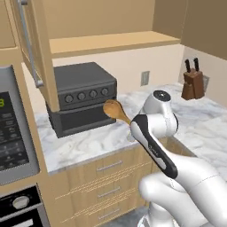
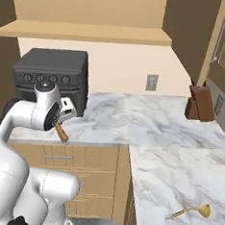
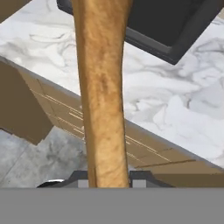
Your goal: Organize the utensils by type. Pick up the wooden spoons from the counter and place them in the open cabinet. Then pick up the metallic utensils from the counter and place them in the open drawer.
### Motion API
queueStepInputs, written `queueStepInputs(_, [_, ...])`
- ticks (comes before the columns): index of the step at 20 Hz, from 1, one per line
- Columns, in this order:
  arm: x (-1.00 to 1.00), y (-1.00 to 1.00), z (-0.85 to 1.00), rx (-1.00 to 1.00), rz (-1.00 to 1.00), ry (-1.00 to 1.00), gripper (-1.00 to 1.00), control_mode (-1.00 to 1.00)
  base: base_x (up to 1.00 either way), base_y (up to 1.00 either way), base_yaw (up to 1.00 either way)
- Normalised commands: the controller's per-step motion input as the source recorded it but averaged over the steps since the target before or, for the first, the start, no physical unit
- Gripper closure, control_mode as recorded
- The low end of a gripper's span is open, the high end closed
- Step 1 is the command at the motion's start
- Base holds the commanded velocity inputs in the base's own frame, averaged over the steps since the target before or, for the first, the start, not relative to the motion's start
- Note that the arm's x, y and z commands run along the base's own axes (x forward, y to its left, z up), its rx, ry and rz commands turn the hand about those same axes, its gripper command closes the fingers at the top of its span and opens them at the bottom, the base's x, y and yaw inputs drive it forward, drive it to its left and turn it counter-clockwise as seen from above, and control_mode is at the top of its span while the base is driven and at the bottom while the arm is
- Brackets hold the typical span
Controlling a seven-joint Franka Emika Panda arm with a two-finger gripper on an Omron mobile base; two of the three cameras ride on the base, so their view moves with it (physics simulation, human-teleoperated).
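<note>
My gripper point(image 3: 109, 181) is shut on the handle of the wooden spoon point(image 3: 103, 87), which runs up the middle of the hand view. In the left base view the spoon's round bowl point(image 1: 114, 110) sticks out up-left of the wrist, in the air in front of the toaster oven. From the right, the gripper point(image 2: 61, 122) hangs over the counter's point(image 2: 171, 124) front edge with the handle end point(image 2: 62, 134) poking down. The open cabinet's shelf point(image 1: 111, 42) is above and behind. A small gold utensil point(image 2: 195, 211) lies on the near right counter. The open drawer is out of view.
A black toaster oven point(image 1: 82, 95) sits under the cabinet shelf, close behind the spoon. The cabinet door point(image 1: 35, 48) stands open at the left. A knife block point(image 1: 193, 82) is in the back right corner. A microwave point(image 1: 13, 128) is at far left. Shut drawers point(image 1: 108, 166) lie below the counter.
</note>
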Motion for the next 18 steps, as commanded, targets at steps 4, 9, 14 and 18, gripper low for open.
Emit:
queueStepInputs(4, [0.00, 0.00, 0.00, 0.00, 0.00, 0.00, 1.00, 1.00, 0.63, 0.03, 0.38])
queueStepInputs(9, [0.00, 0.00, 0.00, 0.00, 0.00, 0.00, 1.00, 1.00, 0.57, -0.05, 0.40])
queueStepInputs(14, [0.00, 0.00, 0.00, 0.00, 0.00, 0.00, 1.00, 1.00, 0.40, -0.04, 0.20])
queueStepInputs(18, [0.00, 0.00, 0.00, 0.00, 0.00, 0.00, 1.00, 1.00, 0.04, 0.00, 0.00])
